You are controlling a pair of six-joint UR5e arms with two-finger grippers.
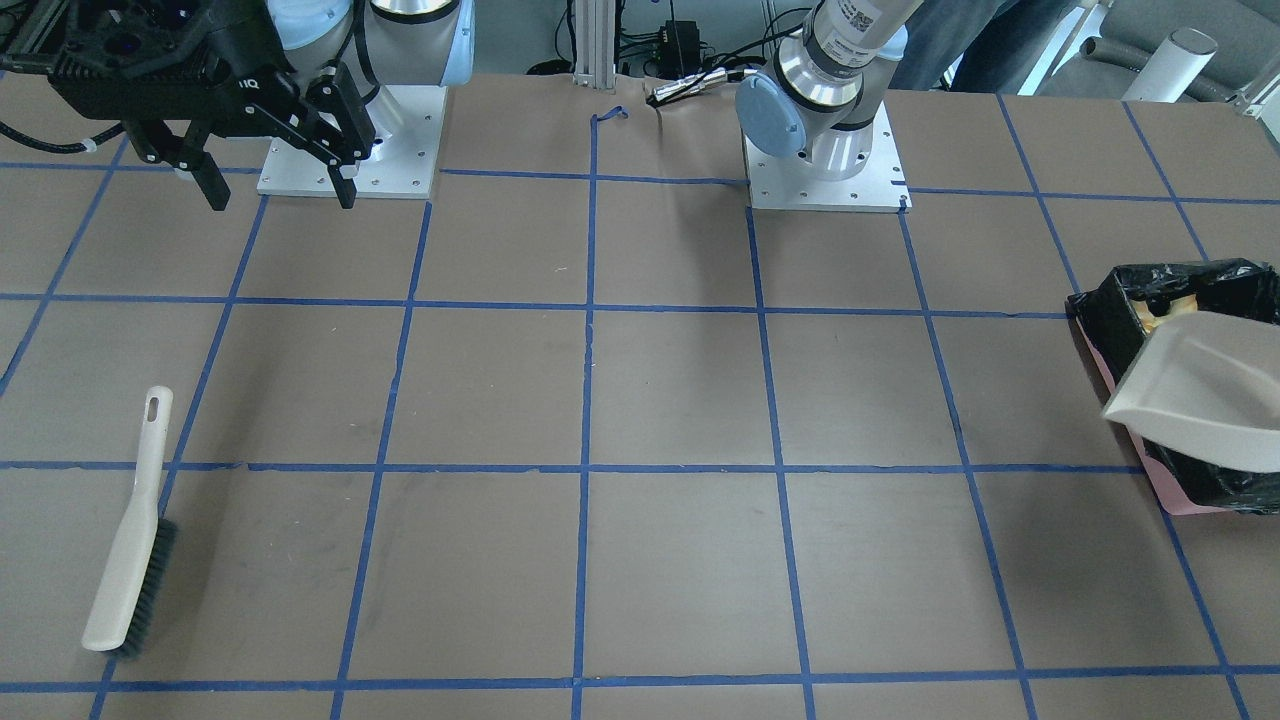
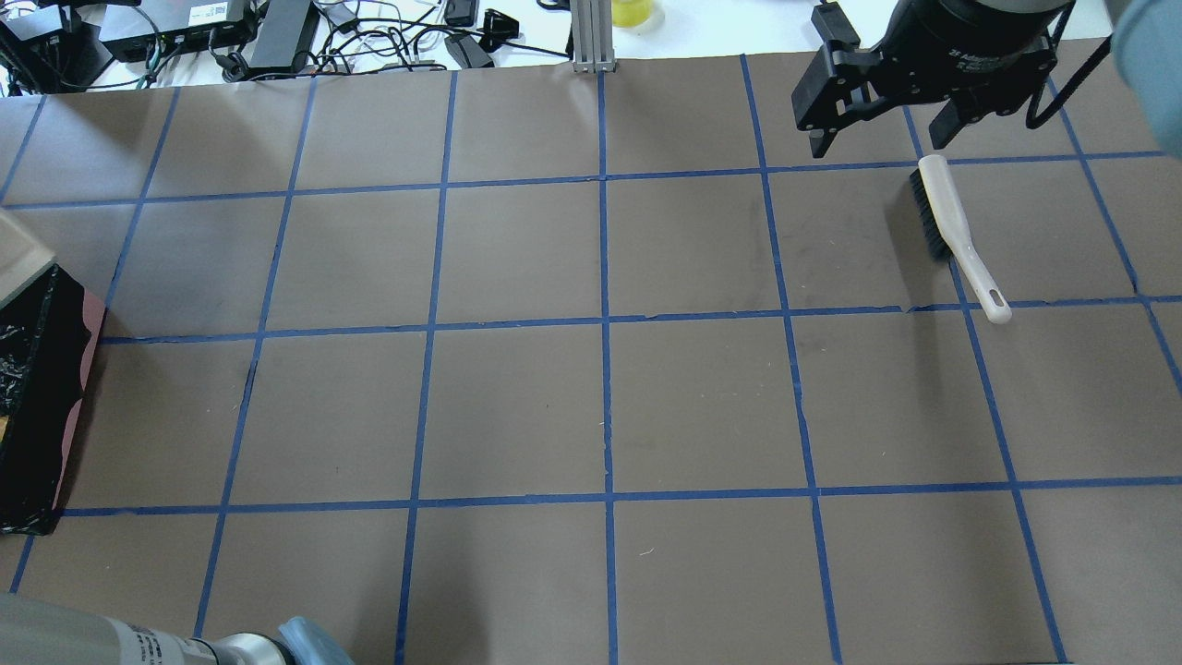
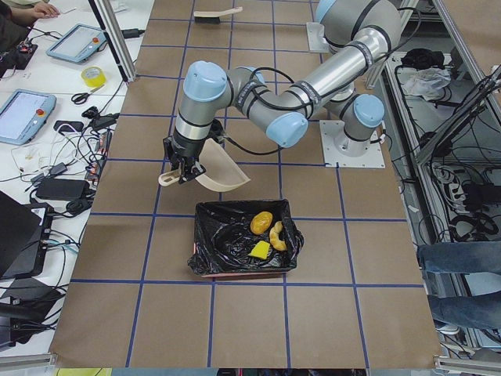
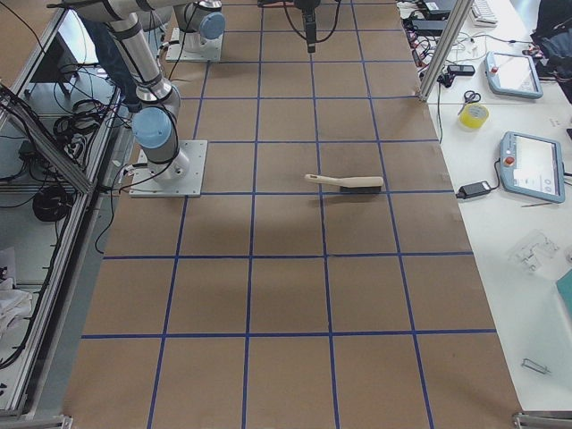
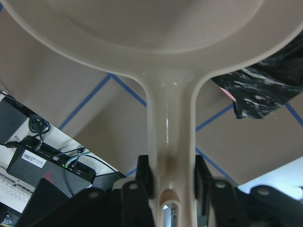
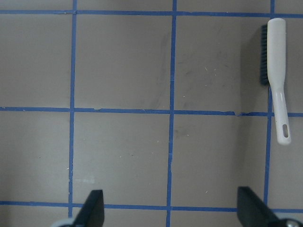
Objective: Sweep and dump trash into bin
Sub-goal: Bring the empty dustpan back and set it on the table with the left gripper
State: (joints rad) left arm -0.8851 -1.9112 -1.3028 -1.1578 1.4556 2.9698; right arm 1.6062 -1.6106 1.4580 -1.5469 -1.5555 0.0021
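Observation:
The bin (image 3: 235, 258) is a pink box lined with a black bag; it also shows in the front view (image 1: 1110, 310) and the overhead view (image 2: 37, 406). In it lie the golden-brown lump (image 3: 261, 222), the cream peel piece (image 3: 277, 235) and the yellow sponge block (image 3: 260, 250). My left gripper (image 5: 171, 189) is shut on the handle of the beige dustpan (image 5: 142, 23). It holds the pan tilted over the bin's edge (image 1: 1200, 390). My right gripper (image 1: 275, 190) is open and empty, held high above the table near the brush (image 2: 956, 235).
The white brush with dark bristles (image 1: 130, 530) lies flat on the table on the right arm's side, and shows in the right wrist view (image 6: 274, 71). Both arm bases (image 1: 350, 150) stand at the table's robot side. Cables and boxes (image 2: 231, 37) lie beyond the far edge.

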